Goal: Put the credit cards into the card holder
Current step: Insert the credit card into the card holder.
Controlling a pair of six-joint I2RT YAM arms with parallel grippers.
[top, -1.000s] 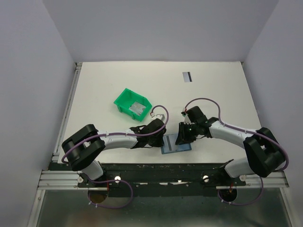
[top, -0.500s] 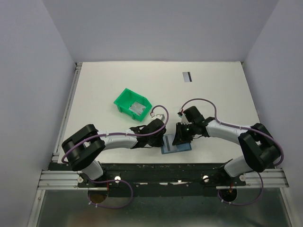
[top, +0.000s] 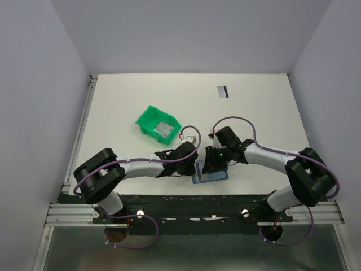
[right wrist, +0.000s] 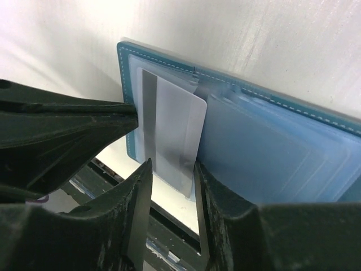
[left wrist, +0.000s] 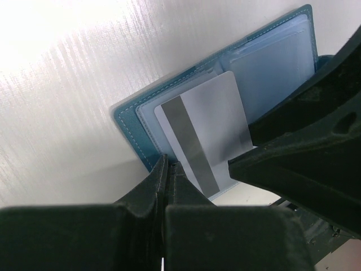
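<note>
A grey-striped card (left wrist: 206,135) lies on the open blue card holder (right wrist: 265,152) (near edge of the counter (top: 259,118)). The right hand (right wrist: 173,169) stands spread astride it, and the left hand (left wrist: 167,169) is pressed together alongside.

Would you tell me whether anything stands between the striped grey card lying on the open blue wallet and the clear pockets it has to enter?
Nothing visible does. The silvery striped card lies on the open slate-blue wallet with its long edge right against the clear plastic pockets; the left fingers touch only its opposite, striped side.
</note>
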